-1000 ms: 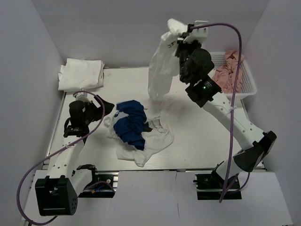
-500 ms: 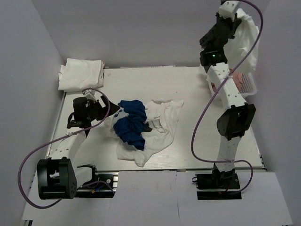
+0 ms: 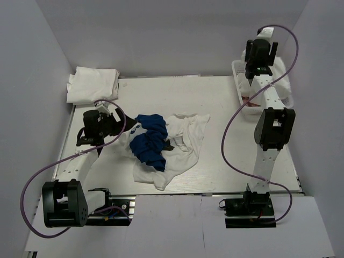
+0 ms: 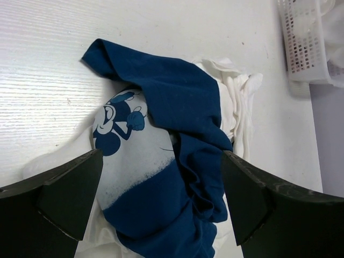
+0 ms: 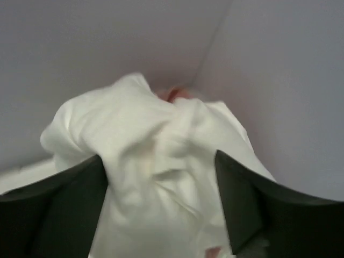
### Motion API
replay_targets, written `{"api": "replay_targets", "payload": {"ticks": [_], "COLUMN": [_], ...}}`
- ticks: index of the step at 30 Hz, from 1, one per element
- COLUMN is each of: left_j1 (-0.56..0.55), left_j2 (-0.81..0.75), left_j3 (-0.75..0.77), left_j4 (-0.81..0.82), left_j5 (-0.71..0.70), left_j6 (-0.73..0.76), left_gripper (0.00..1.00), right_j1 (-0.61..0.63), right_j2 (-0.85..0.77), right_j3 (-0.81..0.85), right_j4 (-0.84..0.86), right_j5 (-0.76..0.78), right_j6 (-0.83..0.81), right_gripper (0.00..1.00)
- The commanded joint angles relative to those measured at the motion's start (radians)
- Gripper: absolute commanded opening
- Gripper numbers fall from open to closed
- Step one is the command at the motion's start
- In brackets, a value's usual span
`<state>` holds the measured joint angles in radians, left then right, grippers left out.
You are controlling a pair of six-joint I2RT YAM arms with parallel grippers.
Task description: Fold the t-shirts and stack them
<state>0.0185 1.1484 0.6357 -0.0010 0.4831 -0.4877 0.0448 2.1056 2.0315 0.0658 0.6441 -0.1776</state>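
Observation:
A crumpled white t-shirt (image 3: 185,141) lies mid-table under a blue shirt (image 3: 150,141) with a cartoon mouse print (image 4: 121,121). My left gripper (image 3: 110,124) is open just left of this pile, and its fingers frame the blue shirt (image 4: 183,107) without touching it. My right gripper (image 3: 262,48) is at the far right over the white basket (image 3: 236,72), also open. Another white t-shirt (image 5: 161,161) is bunched between its spread fingers, blurred, and shows in the basket (image 3: 284,80). Folded white t-shirts (image 3: 92,85) are stacked at the back left.
The basket (image 4: 306,48) stands against the right wall, and a bit of pink cloth (image 5: 174,94) shows in it behind the white t-shirt. White walls close in the table on the left, back and right. The right arm stretches upright along the right side.
My right arm swung the hanging white t-shirt from above the table's middle to the basket, and its jaws opened. The left gripper turned slightly toward the pile.

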Motion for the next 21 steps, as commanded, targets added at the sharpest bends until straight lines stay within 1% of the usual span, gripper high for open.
{"api": "replay_targets", "payload": {"ticks": [1,3,4,5,6,7,9,10,11,12,13,14,15,17,18,19,20,21], "left_j1": [0.005,0.005,0.005,0.005,0.005,0.005,0.005,0.005,0.005,0.005,0.005,0.005,0.005,0.005,0.005,0.005,0.005,0.005], "left_j2": [-0.038,-0.053,-0.074,-0.085,-0.098,-0.108,-0.133,-0.133,-0.133,-0.133,-0.133,-0.133,-0.121,-0.11,-0.11,-0.11,-0.11,-0.11], "left_j3": [0.054,0.055,0.055,0.045,0.032,0.022,0.013,0.013,0.027,0.041,0.053,0.083,0.119,0.148,0.16,0.17,0.17,0.17], "left_j4": [-0.048,-0.059,-0.059,-0.05,-0.05,-0.05,-0.05,-0.066,-0.082,-0.094,-0.14,-0.158,-0.203,-0.237,-0.249,-0.26,-0.283,-0.292], "left_j5": [-0.04,-0.04,-0.04,-0.049,-0.066,-0.08,-0.124,-0.135,-0.112,-0.098,-0.098,-0.112,-0.157,-0.199,-0.211,-0.221,-0.233,-0.233], "left_j6": [0.026,0.026,0.017,0.005,0.005,0.005,-0.023,-0.023,-0.023,-0.023,-0.038,-0.038,-0.038,-0.038,-0.038,-0.038,-0.028,-0.028], "left_gripper": [1.0,1.0,1.0,1.0,1.0,1.0,1.0,1.0,1.0,1.0,1.0,1.0,1.0,1.0,1.0,1.0,1.0,1.0], "right_j1": [-0.022,-0.019,-0.017,-0.017,-0.016,-0.013,0.006,0.024,0.039,0.097,0.119,0.144,0.217,0.279,0.378,0.412,0.467,0.496], "right_j2": [-0.002,-0.021,-0.063,-0.084,-0.107,-0.181,-0.238,-0.33,-0.361,-0.419,-0.474,-0.496,-0.553,-0.591,-0.598,-0.602,-0.614,-0.611], "right_j3": [-0.043,-0.045,-0.05,-0.057,-0.086,-0.127,-0.212,-0.282,-0.366,-0.407,-0.521,-0.559,-0.649,-0.703,-0.726,-0.785,-0.845,-0.907], "right_j4": [-0.185,-0.202,-0.234,-0.236,-0.233,-0.222,-0.187,-0.178,-0.12,-0.107,-0.094,-0.08,-0.04,-0.006,0.006,0.034,0.067,0.083], "right_j5": [-0.392,-0.472,-0.501,-0.599,-0.63,-0.68,-0.802,-0.831,-0.843,-0.842,-0.837,-0.831,-0.836,-0.833,-0.822,-0.766,-0.752,-0.736], "right_j6": [0.21,0.237,0.245,0.278,0.289,0.312,0.326,0.339,0.337,0.333,0.305,0.302,0.309,0.326,0.332,0.351,0.374,0.388], "right_gripper": [0.9,0.9,0.9,0.9,0.9,0.9,0.9,0.9,0.9,0.9,0.9,0.9,0.9,0.9,0.9,0.9,0.9,0.9]}}
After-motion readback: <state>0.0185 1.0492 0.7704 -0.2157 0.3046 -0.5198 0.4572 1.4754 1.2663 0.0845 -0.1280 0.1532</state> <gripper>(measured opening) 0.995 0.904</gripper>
